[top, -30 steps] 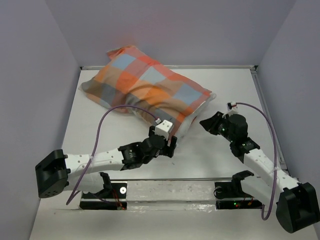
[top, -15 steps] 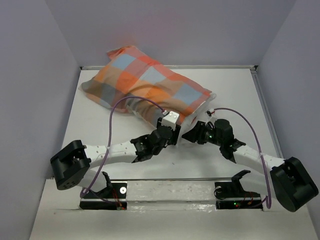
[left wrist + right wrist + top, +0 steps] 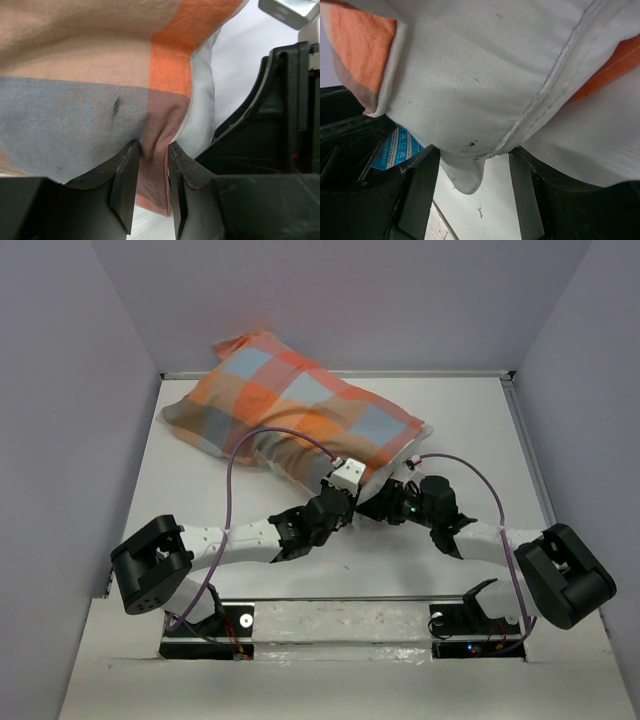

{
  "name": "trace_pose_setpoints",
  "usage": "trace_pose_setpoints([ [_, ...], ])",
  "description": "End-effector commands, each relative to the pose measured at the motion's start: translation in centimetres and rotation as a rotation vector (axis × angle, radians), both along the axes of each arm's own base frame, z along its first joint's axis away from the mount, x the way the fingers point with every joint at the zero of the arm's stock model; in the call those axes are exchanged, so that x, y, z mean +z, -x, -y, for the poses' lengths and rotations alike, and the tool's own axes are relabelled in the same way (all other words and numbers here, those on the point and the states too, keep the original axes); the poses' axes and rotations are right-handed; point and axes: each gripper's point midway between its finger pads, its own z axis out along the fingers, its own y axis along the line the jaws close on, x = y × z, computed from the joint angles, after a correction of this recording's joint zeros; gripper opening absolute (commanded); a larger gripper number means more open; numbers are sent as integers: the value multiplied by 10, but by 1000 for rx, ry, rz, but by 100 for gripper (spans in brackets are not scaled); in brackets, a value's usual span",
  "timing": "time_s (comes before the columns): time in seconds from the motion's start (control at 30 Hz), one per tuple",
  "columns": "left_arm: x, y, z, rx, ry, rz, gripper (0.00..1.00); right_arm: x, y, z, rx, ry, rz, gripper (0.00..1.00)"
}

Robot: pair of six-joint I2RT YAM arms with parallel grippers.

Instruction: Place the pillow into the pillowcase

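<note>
Checked pillowcase [image 3: 90, 115] in left gripper [image 3: 152, 150] (apparently pinched)

Pillow [image 3: 485, 75] mostly inside checked pillowcase [image 3: 290, 405]

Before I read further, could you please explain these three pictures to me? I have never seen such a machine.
These are two robot arms, bolted at the near edge of a white table. Each ends in a two-finger gripper. The wide picture comes from a fixed camera above and behind them. The two close pictures come from a camera on each wrist. On the table lies a white pillow, mostly inside a checked pillowcase, with one end sticking out. The left gripper pinches a fold at the pillowcase's edge. The right gripper stands open around the pillow's bare corner and does not grip it.
</note>
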Motion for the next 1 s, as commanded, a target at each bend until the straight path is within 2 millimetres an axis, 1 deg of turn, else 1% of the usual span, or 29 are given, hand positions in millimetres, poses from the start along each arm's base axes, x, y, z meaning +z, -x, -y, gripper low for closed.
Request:
trace_pose_setpoints([
  [0.0, 63, -18, 5, 60, 158, 122, 37, 28, -21, -13, -3, -54, 108, 65],
  [0.1, 64, -18, 5, 59, 172, 125, 35, 27, -30, -15, -17, -44, 114, 69],
  [0.23, 68, -19, 2, 58, 213, 124, 33, 29, -34, -16, -20, -47, 121, 68],
  [0.33, 70, -27, 2, 43, 264, 103, 43, 29, -34, -16, -22, -46, 118, 68],
  [0.37, 69, -28, 5, 26, 273, 93, 49, 27, -35, -16, -26, -43, 118, 68],
  [0.4, 65, -34, 4, 32, 273, 86, 50, 28, -35, -16, -27, -42, 120, 68],
  [0.43, 62, -36, 5, 23, 270, 76, 50, 28, -35, -15, -30, -41, 121, 68],
  [0.5, 54, -39, 8, -1, 266, 54, 45, 29, -36, -13, -41, -34, 127, 68],
  [0.53, 53, -39, 8, -2, 263, 51, 39, 29, -37, -13, -45, -30, 129, 68],
  [0.57, 53, -39, 7, -1, 263, 52, 27, 31, -40, -12, -56, -25, 140, 67],
  [0.67, 60, -35, 5, -10, 282, 60, 6, 32, -46, -10, -80, -19, 153, 58],
  [0.7, 66, -33, 2, -16, 294, 66, 2, 32, -48, -11, -83, -20, 156, 49],
  [0.73, 70, -30, 3, -30, 305, 67, 0, 33, -49, -11, -84, -24, 160, 39],
  [0.77, 78, -25, 1, -46, 323, 71, 0, 38, -52, -11, -98, -39, 178, 24],
  [0.8, 80, -21, 2, -64, 336, 66, 0, 42, -53, -11, -103, -50, 189, 17],
  [0.83, 84, -12, 7, -112, 362, 45, 0, 45, -55, -11, -113, -54, 201, 9],
  [0.87, 93, -4, 8, -143, 388, 40, 0, 51, -57, -11, -122, -68, 222, 0],
  [0.9, 93, 4, 9, -169, 397, 26, 0, 56, -59, -10, -133, -80, 236, 0],
  [0.97, 99, 25, 17, -250, 423, 0, 0, 72, -61, -8, -152, -105, 281, 0],
])
